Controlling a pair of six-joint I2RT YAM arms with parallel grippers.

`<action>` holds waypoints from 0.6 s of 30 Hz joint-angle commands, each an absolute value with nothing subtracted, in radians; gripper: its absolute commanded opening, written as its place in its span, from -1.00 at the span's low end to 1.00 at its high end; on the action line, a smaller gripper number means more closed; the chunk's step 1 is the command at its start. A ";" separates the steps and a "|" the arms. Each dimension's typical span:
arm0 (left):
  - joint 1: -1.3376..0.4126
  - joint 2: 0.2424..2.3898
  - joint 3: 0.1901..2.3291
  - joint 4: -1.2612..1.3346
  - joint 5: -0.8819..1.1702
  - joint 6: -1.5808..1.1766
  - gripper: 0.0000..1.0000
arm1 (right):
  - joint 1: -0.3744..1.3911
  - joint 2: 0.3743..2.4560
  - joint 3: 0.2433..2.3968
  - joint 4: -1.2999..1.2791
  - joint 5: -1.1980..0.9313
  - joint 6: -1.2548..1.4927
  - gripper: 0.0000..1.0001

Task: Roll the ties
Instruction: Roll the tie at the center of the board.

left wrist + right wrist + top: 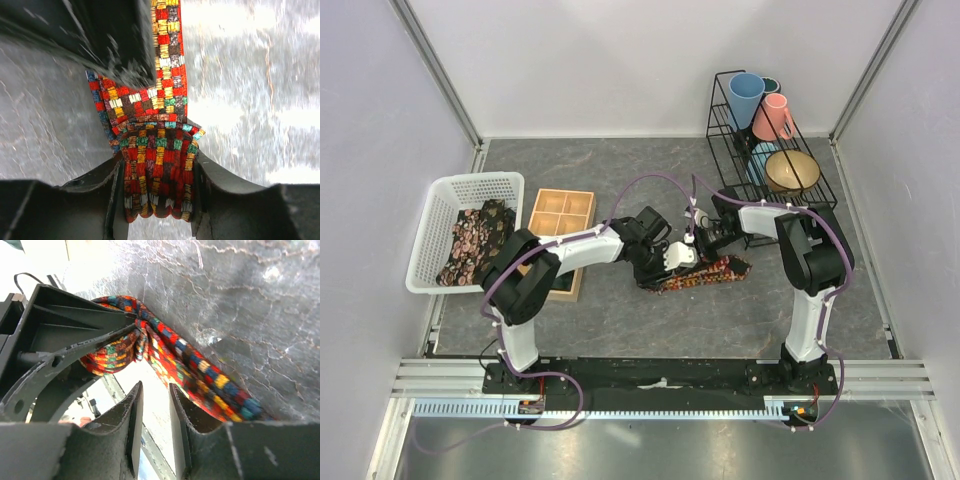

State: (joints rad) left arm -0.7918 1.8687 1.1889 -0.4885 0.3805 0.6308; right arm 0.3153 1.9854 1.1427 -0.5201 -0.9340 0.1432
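One tie [715, 272], checked in red, orange, yellow, blue and green, lies along the grey table mid-scene. My left gripper [678, 256] is shut on its bunched, folded left end. In the left wrist view the fabric [157, 175] fills the gap between the jaws of the left gripper [157, 160], and the strip runs away up the frame. My right gripper [702, 240] hovers just behind the tie. In its own view the right gripper [155, 390] stands a little open with nothing between the fingers, and the tie [200, 370] lies beyond the tips. More ties [475, 240], dark with a floral print, sit in the basket.
A white plastic basket [425, 240] stands at the far left. A wooden tray [560, 213] with compartments sits beside it, partly under my left arm. A black wire rack [770, 130] with cups and a bowl stands at the back right, close behind the right arm.
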 commanded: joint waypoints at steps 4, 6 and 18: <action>-0.775 1.870 1.152 -0.641 0.391 0.703 -0.97 | 0.334 1.977 1.161 -0.520 -0.821 0.133 -0.37; -0.770 1.841 1.158 -0.627 0.397 0.671 -0.97 | 0.342 1.989 1.149 -0.517 -0.769 0.129 -0.38; -0.761 1.756 1.180 -0.535 0.302 0.555 -0.97 | 0.341 2.051 1.144 -0.549 -0.606 0.048 -0.45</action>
State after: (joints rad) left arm -0.7689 1.7641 1.1820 -0.5316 0.3828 0.5972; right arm 0.3386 1.9942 1.1549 -0.5327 -0.8104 0.1253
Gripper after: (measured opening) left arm 0.473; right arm 0.274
